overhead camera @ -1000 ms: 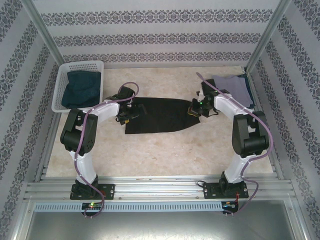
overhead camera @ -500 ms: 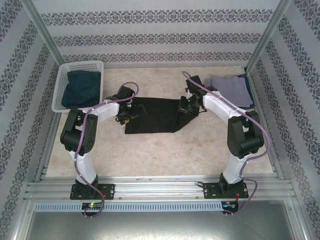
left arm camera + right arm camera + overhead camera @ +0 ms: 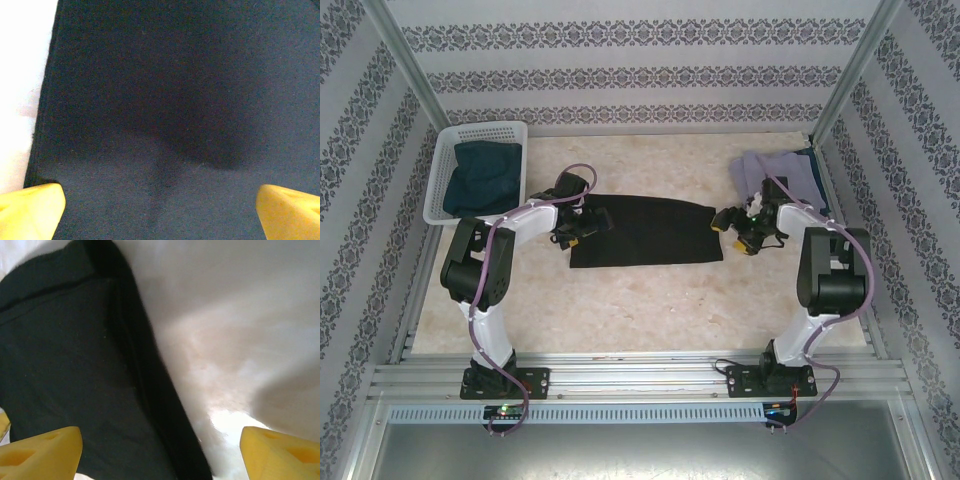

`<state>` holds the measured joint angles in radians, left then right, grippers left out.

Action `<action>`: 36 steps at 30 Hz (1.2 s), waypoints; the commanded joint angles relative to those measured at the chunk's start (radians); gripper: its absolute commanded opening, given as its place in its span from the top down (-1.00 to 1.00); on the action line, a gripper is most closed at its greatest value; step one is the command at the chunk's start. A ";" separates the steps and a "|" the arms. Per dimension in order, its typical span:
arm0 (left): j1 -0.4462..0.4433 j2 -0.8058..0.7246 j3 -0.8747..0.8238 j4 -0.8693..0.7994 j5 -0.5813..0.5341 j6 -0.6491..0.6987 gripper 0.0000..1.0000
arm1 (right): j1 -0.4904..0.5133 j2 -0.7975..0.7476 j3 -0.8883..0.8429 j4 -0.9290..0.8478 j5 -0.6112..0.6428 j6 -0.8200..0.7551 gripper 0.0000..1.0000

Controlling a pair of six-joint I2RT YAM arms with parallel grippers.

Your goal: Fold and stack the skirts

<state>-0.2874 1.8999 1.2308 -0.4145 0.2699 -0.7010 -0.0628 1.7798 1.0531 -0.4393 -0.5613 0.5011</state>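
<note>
A black skirt [image 3: 645, 232] lies flat as a long rectangle in the middle of the table. My left gripper [image 3: 580, 228] hovers open over its left end; in the left wrist view the black skirt [image 3: 165, 100] spreads under the open left gripper [image 3: 160, 215], whose yellow fingertips [image 3: 30, 210] stand wide apart. My right gripper [image 3: 725, 224] stands open just off the skirt's right end. In the right wrist view the skirt's hemmed edge [image 3: 150, 390] runs between the wide-apart fingers of the right gripper [image 3: 160, 455], which hold nothing. A lavender-grey skirt [image 3: 782, 172] lies at the back right on a dark blue one [image 3: 812, 160].
A white lattice basket [image 3: 438, 178] at the back left holds a dark blue skirt [image 3: 485, 178]. Bare pale table [image 3: 640, 310] stretches in front of the black skirt. Patterned walls and metal posts close in both sides and the back.
My right gripper opened and let go of the black skirt's right end, then drew back to the right. The skirt went from a pulled point to a flat rectangle. The left arm stayed still.
</note>
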 commanded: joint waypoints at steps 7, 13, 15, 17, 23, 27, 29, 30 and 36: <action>0.081 0.012 -0.114 -0.129 -0.017 0.052 -1.00 | 0.032 0.069 -0.027 0.112 -0.194 -0.006 -0.57; 0.110 -0.036 -0.164 -0.110 -0.002 0.056 -1.00 | 0.071 0.079 -0.047 0.139 -0.269 -0.002 -0.53; 0.111 -0.029 -0.162 -0.107 0.000 0.057 -1.00 | 0.087 0.102 -0.035 0.139 -0.285 -0.009 -0.51; 0.110 -0.016 -0.156 -0.105 0.005 0.058 -1.00 | 0.098 0.127 -0.021 0.143 -0.281 -0.002 -0.50; 0.110 -0.002 -0.143 -0.095 0.014 0.061 -1.00 | 0.152 0.197 0.033 0.208 -0.332 0.045 -0.45; 0.110 0.004 -0.138 -0.097 0.019 0.063 -1.00 | 0.185 0.224 0.061 0.282 -0.363 0.105 -0.32; 0.110 -0.001 -0.141 -0.097 0.019 0.061 -1.00 | 0.187 0.222 0.068 0.283 -0.342 0.108 -0.21; 0.110 -0.002 -0.142 -0.095 0.019 0.061 -1.00 | 0.186 0.220 0.067 0.282 -0.324 0.106 -0.05; 0.111 -0.001 -0.144 -0.093 0.020 0.062 -1.00 | 0.170 0.184 0.048 0.300 -0.245 0.113 0.65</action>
<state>-0.1879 1.8248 1.1320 -0.4191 0.2916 -0.6540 0.1165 1.9778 1.1122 -0.1642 -0.8452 0.6056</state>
